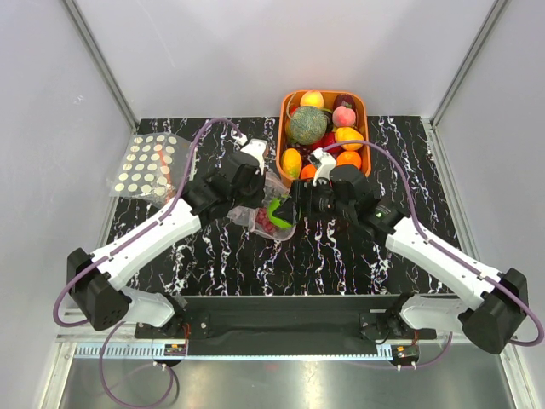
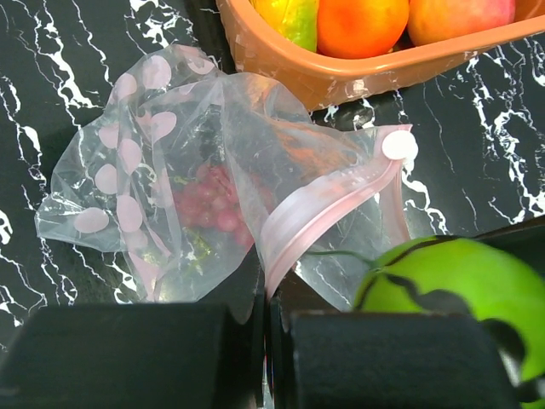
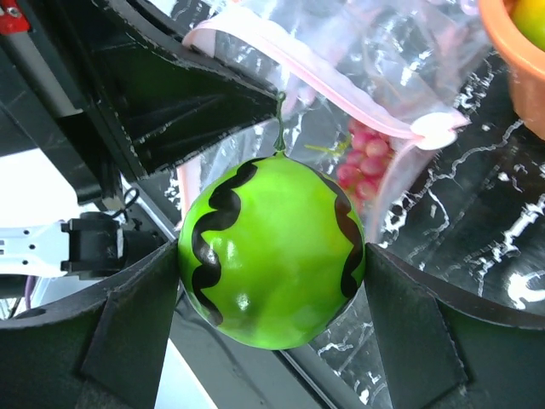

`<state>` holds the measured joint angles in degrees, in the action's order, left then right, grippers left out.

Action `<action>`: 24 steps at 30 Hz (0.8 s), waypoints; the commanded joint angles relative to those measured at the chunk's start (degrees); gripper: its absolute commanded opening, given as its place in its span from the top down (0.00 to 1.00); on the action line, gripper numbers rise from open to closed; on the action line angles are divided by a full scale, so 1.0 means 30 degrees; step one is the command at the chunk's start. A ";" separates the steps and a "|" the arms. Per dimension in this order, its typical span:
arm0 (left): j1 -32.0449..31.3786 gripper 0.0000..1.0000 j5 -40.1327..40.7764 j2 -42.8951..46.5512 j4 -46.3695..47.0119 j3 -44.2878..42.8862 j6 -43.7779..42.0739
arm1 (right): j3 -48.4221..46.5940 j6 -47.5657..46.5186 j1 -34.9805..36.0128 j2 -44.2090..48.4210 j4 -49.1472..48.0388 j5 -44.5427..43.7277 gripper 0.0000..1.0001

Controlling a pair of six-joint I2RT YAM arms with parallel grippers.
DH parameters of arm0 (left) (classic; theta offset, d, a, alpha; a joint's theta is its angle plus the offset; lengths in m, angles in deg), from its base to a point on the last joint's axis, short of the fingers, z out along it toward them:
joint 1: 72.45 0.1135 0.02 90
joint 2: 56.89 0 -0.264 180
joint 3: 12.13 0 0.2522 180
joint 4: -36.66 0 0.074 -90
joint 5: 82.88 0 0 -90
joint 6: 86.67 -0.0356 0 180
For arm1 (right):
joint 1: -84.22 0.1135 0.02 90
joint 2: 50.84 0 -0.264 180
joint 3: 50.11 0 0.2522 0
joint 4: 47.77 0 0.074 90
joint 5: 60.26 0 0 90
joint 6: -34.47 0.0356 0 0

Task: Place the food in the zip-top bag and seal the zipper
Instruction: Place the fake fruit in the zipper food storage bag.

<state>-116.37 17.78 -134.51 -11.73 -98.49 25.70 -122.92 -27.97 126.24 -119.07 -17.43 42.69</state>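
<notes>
Nearest the lens in the left wrist view, the left gripper (image 2: pixel 266 313) fills the bottom edge. Its two black fingers are pressed together, and the mouth edge of the zip-top bag (image 2: pixel 170 196) is pinched in the seam between them. How much plastic they grip is hidden.

The black marbled table (image 1: pixel 221 256) carries an orange basket (image 1: pixel 280 128) of fruit at its far side, cut off at the top in the wrist views. The zip-top bag lies just in front of the basket, mouth toward the right arm. From above it is partly covered by both grippers.

A second bag (image 1: pixel 146 164), with cream dots, lies well apart at the far left.

The right gripper (image 3: pixel 271 264) clamps a toy watermelon (image 3: pixel 272 243) between its fingers, just beside the bag's mouth.

Red grapes (image 2: pixel 209 204) sit inside the bag, blurred by crinkled plastic.

The pink zipper (image 2: pixel 324 200) curves open, with a white tab (image 2: pixel 398 145) at its end.
</notes>
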 commanded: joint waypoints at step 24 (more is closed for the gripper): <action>0.1045 1.00 -0.0944 0.1030 -0.0380 -0.0880 -0.0221 | -0.4833 -0.1096 0.0350 -0.2422 0.3519 -0.6596 0.18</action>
<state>-114.12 15.31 -134.40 -14.90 -100.76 26.01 -130.43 -28.41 127.12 -127.53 -12.42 31.02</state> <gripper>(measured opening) 0.008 0.849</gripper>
